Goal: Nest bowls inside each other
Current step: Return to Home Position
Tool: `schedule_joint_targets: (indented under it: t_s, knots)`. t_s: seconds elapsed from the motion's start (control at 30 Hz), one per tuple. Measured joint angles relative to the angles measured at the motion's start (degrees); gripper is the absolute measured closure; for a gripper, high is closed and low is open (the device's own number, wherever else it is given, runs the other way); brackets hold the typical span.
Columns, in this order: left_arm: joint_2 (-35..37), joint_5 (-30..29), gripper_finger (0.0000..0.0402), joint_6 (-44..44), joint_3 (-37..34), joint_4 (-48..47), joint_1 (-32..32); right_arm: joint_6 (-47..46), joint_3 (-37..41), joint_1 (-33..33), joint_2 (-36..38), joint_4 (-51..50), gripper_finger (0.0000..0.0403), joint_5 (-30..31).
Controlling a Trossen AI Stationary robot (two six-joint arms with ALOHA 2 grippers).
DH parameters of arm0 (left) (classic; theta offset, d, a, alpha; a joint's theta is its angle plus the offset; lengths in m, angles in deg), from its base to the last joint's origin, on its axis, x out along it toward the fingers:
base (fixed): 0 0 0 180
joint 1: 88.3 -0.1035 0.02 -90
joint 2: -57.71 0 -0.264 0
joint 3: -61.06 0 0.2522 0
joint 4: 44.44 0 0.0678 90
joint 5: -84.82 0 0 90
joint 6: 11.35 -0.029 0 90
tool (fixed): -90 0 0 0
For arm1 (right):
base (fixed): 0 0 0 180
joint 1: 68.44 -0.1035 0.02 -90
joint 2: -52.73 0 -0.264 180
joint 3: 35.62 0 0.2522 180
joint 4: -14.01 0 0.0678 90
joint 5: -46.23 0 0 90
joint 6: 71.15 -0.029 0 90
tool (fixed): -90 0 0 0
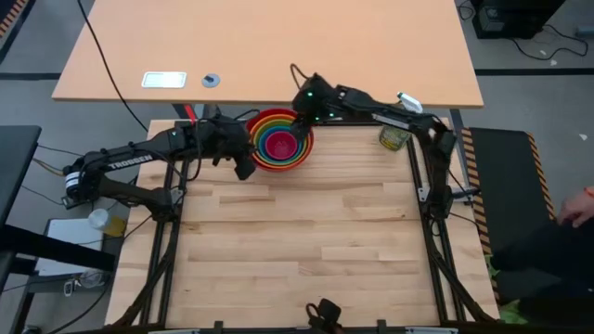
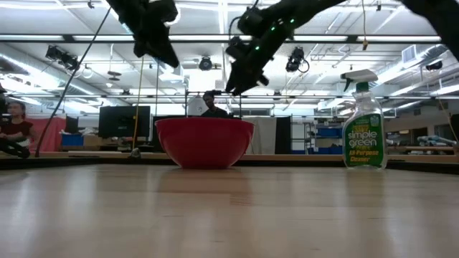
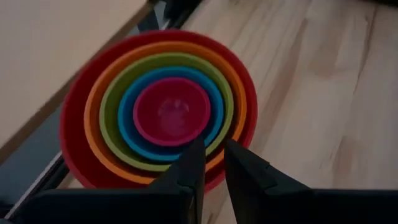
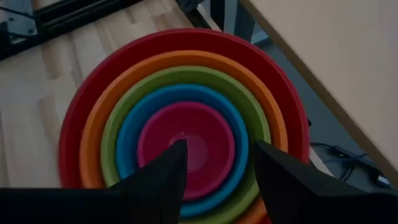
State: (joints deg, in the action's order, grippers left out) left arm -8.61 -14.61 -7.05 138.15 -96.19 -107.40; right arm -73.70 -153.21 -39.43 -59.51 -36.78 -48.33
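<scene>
The bowls stand nested at the table's far middle: red (image 1: 263, 158) outermost, then orange, lime green, blue and magenta pink (image 1: 281, 146) innermost. In the low view only the red bowl (image 2: 204, 142) shows, resting on its base. Both wrist views look down into the stack (image 3: 168, 112) (image 4: 186, 140). My right gripper (image 1: 302, 116) (image 4: 217, 162) hangs open above the stack's far right side, clear of it. My left gripper (image 1: 246, 167) (image 3: 213, 155) hovers above the stack's near left rim, open by a narrow gap, with nothing between its fingers.
A clear spray bottle (image 1: 394, 134) (image 2: 363, 122) of greenish liquid stands upright to the right of the bowls. A tan desk (image 1: 278, 46) lies beyond the table's far edge. A person's hand (image 1: 580, 204) shows off the table's right side. The near half of the table (image 1: 297, 250) is bare wood.
</scene>
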Motion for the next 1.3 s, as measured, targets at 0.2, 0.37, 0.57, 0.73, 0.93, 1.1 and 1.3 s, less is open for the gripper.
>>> schedule_joint_targets:
  t_s: [0.2,0.37,0.57,0.73,0.93,1.1,1.3]
  knots:
    - [3.2,0.1,0.0340,2.4,-11.3,7.8,1.8,-0.2,12.8,-0.4,11.0,3.7,0.0216,0.0]
    - [7.0,0.0,0.0340,13.4,-20.1,16.8,4.7,-5.3,29.5,-3.6,22.0,12.1,0.0216,0.0]
    - [11.3,-1.3,0.0340,18.9,-26.0,22.9,7.4,-15.6,48.0,-7.0,33.2,25.8,0.0216,1.9]
    - [19.2,-1.9,0.0340,21.8,-30.0,25.0,7.3,-20.8,56.4,-6.7,44.2,32.1,0.0216,1.8]
    - [30.8,-3.0,0.0340,24.8,-36.0,25.1,4.3,-21.9,64.0,-3.8,58.1,34.9,0.0222,1.9]
    - [38.2,-3.0,0.0343,30.8,-43.4,28.9,3.4,-27.5,74.0,-3.3,66.4,38.2,0.0232,2.9]
    - [44.7,-2.9,0.0365,38.0,-51.0,38.2,3.6,-37.6,85.7,-3.4,73.5,48.2,0.0238,1.5]
